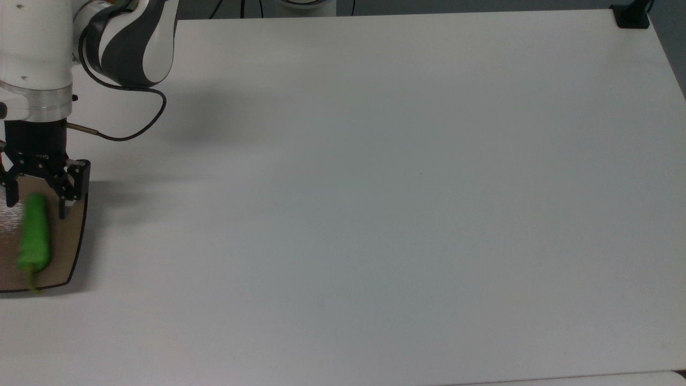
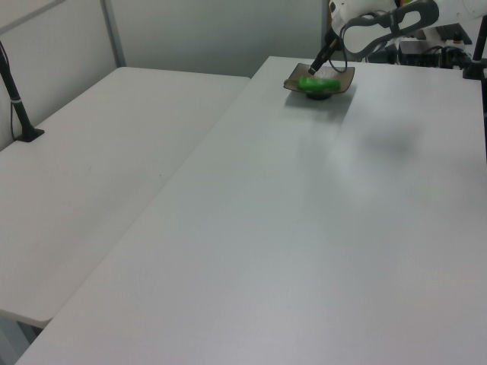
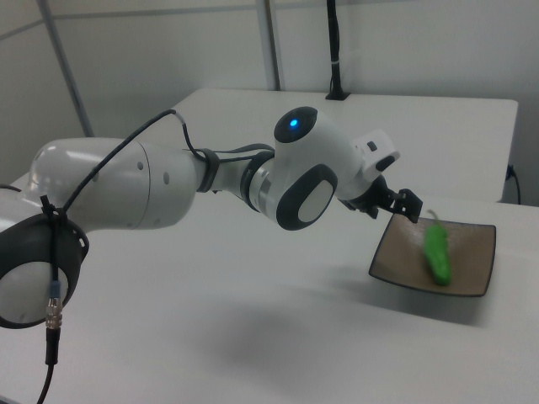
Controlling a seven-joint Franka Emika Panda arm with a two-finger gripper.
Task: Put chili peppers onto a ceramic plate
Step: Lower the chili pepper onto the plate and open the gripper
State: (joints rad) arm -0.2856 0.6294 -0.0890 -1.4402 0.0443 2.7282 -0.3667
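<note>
Pincer [image 1: 36, 198] hangs open above the ceramic plate [image 1: 64, 252], fingers pointing down, chili pepper [image 1: 34, 233] lying released.

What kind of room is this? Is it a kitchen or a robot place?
Probably a robot lab, not a kitchen. A big white robot arm works over plain white tables, with black camera posts clamped at the edges. The only food is one green chili pepper on a brown plate.

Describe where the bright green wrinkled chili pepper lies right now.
The bright green wrinkled chili pepper lies on the glossy tan-brown squarish ceramic plate at the top view's left edge, just below the open hand.
</note>
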